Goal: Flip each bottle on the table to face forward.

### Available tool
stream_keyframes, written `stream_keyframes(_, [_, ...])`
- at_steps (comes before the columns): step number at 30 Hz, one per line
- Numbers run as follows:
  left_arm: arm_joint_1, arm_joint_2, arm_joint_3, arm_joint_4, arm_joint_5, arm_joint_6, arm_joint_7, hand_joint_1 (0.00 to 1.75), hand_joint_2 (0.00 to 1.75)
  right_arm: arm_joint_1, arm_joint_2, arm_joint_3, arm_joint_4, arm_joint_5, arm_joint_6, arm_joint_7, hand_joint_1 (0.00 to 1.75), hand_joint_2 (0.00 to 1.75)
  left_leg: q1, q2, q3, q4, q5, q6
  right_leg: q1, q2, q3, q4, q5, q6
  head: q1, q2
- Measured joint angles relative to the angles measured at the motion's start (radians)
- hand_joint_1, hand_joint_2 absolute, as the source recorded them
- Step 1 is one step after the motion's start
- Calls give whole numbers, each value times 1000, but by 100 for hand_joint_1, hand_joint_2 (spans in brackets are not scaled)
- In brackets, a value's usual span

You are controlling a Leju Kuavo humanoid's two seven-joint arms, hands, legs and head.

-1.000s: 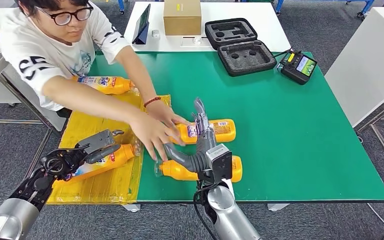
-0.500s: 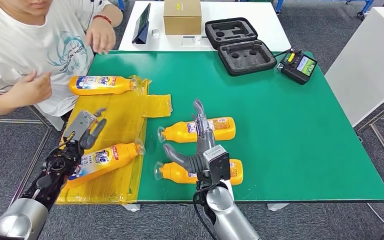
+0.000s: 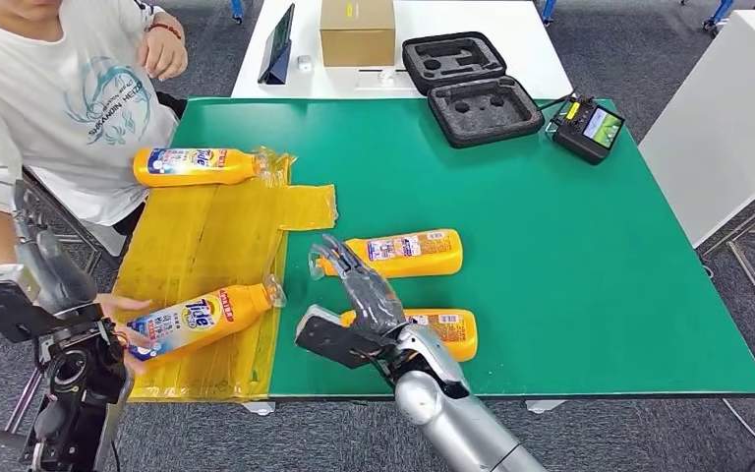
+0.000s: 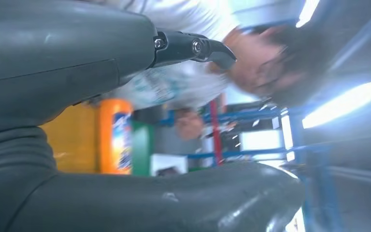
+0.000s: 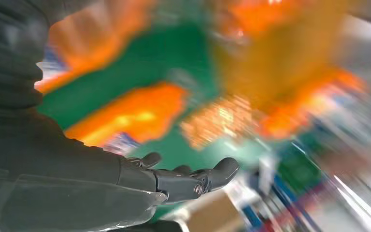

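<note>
green covers the table (image 3: 570, 256), with a yellow sheet (image 3: 218, 236) laid over its left part. four orange bottles lie flat on their sides. the far bottle (image 3: 195, 166) lies on the sheet near the far left corner, its cap end toward the middle of the table. the near-left bottle (image 3: 197, 319) lies tilted on the sheet by the near edge, its blue-and-white label up; a person's hand (image 3: 123, 313) touches its base end. the middle bottle (image 3: 401, 253) lies on the green just right of the sheet, showing fine print. the near bottle (image 3: 435, 329) lies just toward the robot from it, partly hidden behind the robot's arm.

the right hand (image 3: 359, 280) hovers over the gap between those two bottles, fingers stretched out and apart, holding nothing; the blurred right wrist view shows the same flat, empty hand (image 5: 183, 179) above orange shapes. the left hand (image 3: 44, 261) is raised off the table's left side, beside the person in a white shirt (image 3: 49, 88); its fingers point up and grasp nothing, and the left wrist view shows a finger (image 4: 193, 48) extended.

at the far edge of the green sit a black foam case (image 3: 470, 88) and a small controller with a screen (image 3: 586, 128). behind, a white table (image 3: 511, 39) carries a cardboard box (image 3: 357, 31).
</note>
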Motion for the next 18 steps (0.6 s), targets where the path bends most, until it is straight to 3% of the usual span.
stream_keyframes(3, [30, -24, 47, -104, -94, 39, 0, 0, 0, -15, -33, 7, 0, 135, 99, 91, 0, 175, 0, 0, 0, 0, 0, 0, 0, 0, 0, 0, 0, 0, 0, 0])
stream_keyframes(8, [72, -30, 64, -216, -172, 129, 0, 0, 0, -29, -96, 8, -8, 230, 189, 117, 0, 175, 0, -1, 0, 0, 0, 0, 0, -1, 0, 0, 0, 0, 0, 0])
stream_keyframes(18, [195, -33, 122, -310, -117, 69, 0, 0, 0, -14, -304, 9, -139, 257, 310, 102, 0, 175, -1, -3, -1, 0, 0, 0, 0, -2, 0, 0, 0, 0, 0, 0])
